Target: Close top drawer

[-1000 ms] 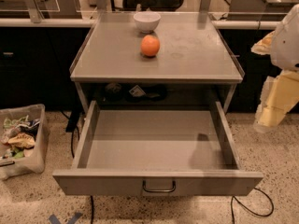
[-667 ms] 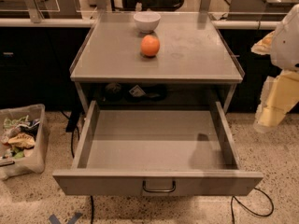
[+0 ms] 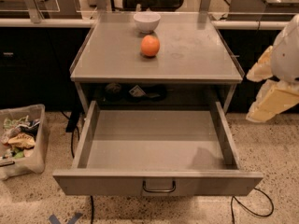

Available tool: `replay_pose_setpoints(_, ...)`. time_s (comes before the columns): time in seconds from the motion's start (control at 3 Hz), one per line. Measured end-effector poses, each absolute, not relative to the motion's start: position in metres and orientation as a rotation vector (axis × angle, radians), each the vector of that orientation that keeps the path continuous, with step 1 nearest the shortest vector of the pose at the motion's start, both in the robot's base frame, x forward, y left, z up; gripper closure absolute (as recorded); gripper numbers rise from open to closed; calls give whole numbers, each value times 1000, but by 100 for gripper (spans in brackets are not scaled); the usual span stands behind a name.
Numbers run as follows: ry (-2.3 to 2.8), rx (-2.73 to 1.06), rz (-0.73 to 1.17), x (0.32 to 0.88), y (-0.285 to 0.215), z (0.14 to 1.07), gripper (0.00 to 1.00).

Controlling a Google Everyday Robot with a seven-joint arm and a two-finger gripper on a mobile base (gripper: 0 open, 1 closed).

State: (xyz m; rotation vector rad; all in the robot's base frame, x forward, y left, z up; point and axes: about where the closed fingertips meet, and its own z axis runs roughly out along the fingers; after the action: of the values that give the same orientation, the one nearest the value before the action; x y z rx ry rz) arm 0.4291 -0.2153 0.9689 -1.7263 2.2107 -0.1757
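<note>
Nearest me, the top drawer (image 3: 154,146) stands pulled right out from under the bench (image 3: 196,55), just as it was a second ago. Off to its right the hand (image 3: 273,101) hangs clear of it, barely shifted; it is closing, now about half open. Farther back on the bench sit an orange (image 3: 150,45) and, behind it, a white bowl (image 3: 146,21).

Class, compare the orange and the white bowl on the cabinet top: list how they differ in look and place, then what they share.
Colour: the orange is orange, the bowl white. Shape: the orange is a closed ball, the bowl open-topped. Place: the orange lies nearer the open top drawer, the bowl at the back edge. Shared: both rest on the cabinet top, apart, clear of the pincer at the right.
</note>
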Motion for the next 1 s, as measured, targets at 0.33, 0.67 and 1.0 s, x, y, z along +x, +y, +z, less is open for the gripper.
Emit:
replay_pose_setpoints(0.33, 2193, -1708, -234, 404, -217, 942, 66)
replay_pose_setpoints(0.67, 2259, -1649, -268, 383, -242, 884, 89)
replay_pose_setpoints(1.0, 2397, -1536, -95, 365, -273, 814, 100)
